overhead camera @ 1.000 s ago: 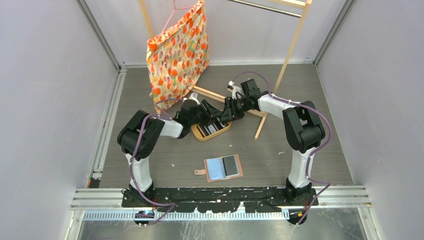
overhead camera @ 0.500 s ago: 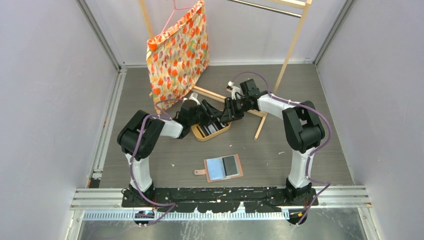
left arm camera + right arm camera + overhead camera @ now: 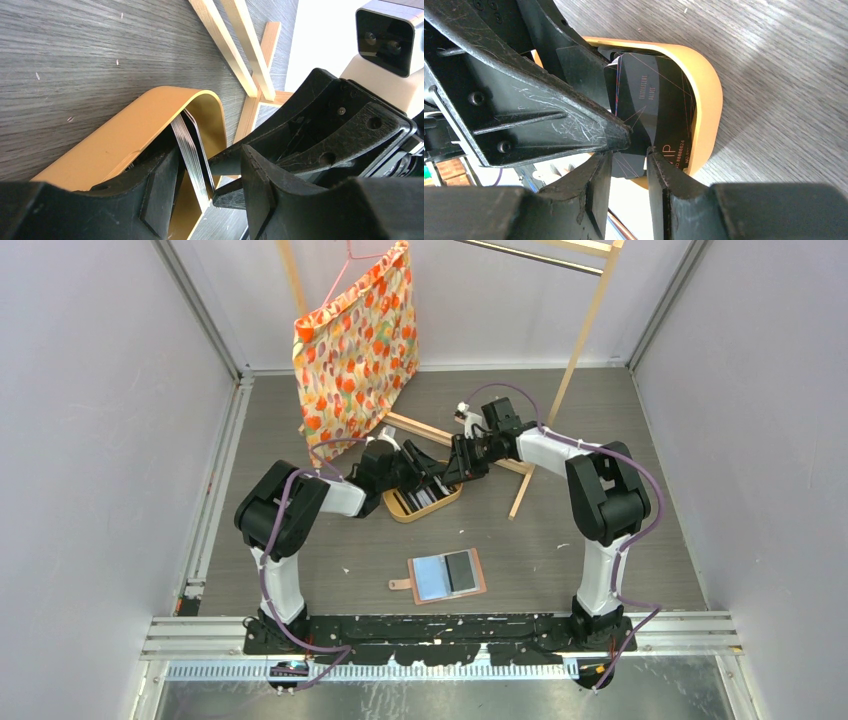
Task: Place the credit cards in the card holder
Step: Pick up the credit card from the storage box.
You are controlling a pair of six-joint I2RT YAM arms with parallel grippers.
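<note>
The credit cards stand as a stack on edge in the oval wooden tray [image 3: 402,511]. In the left wrist view the stack [image 3: 192,150] sits between my left gripper's [image 3: 207,192] open jaws, close to the left finger. My right gripper [image 3: 630,172] is open, with the lower corner of a black card [image 3: 654,100] in the gap between its fingertips. In the top view my left gripper [image 3: 430,483] and right gripper [image 3: 451,478] meet tip to tip over the tray. The salmon-tan card holder [image 3: 447,575] lies open near the front, apart from both grippers.
A wooden rack's base slats [image 3: 440,433] lie just behind the tray, and one upright [image 3: 578,350] rises at the right. An orange patterned cloth [image 3: 357,340] hangs on a hanger at the back left. Grey walls close in both sides.
</note>
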